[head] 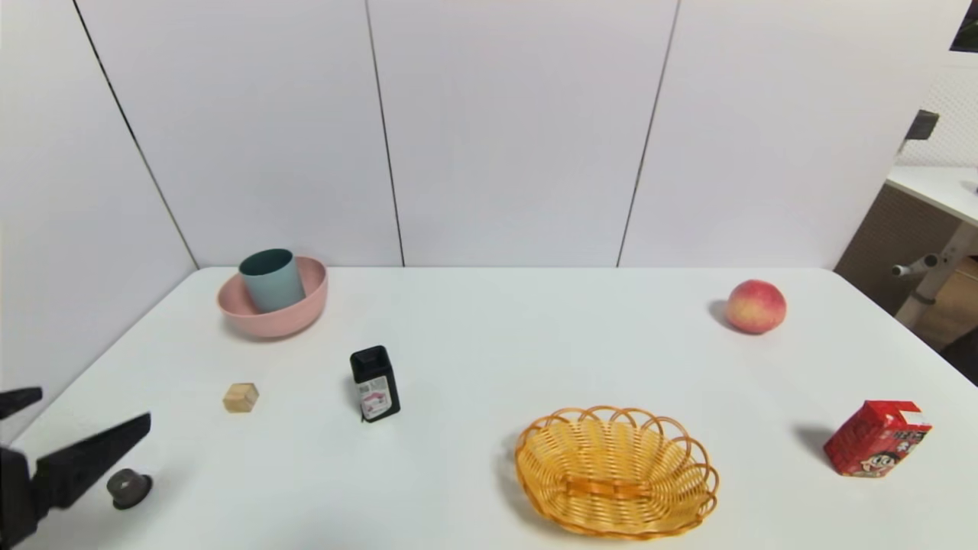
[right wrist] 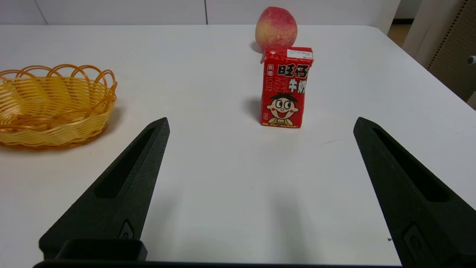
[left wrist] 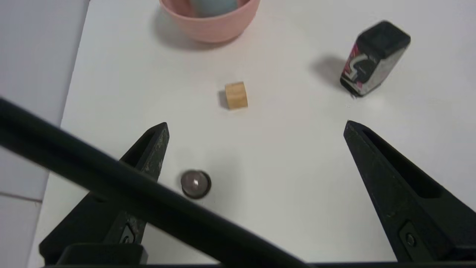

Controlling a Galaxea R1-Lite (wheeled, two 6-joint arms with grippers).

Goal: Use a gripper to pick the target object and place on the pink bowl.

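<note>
The pale blue-green cup (head: 272, 281) stands inside the pink bowl (head: 306, 307) at the table's far left, leaning a little against the bowl's wall. In the left wrist view only the bowl's near wall (left wrist: 210, 26) and part of the cup show at the edge. My left gripper (head: 92, 420) sits low at the table's near left corner, far from the bowl, open and empty (left wrist: 256, 124). My right gripper (right wrist: 260, 121) is out of the head view; its wrist view shows it open and empty over bare table.
A small wooden cube (head: 241, 397), a black labelled bottle (head: 374, 383) and a small dark round cap (head: 128, 487) lie between the left gripper and the bowl. A yellow woven basket (head: 616, 472), a peach (head: 755, 306) and a red drink carton (head: 877, 438) stand to the right.
</note>
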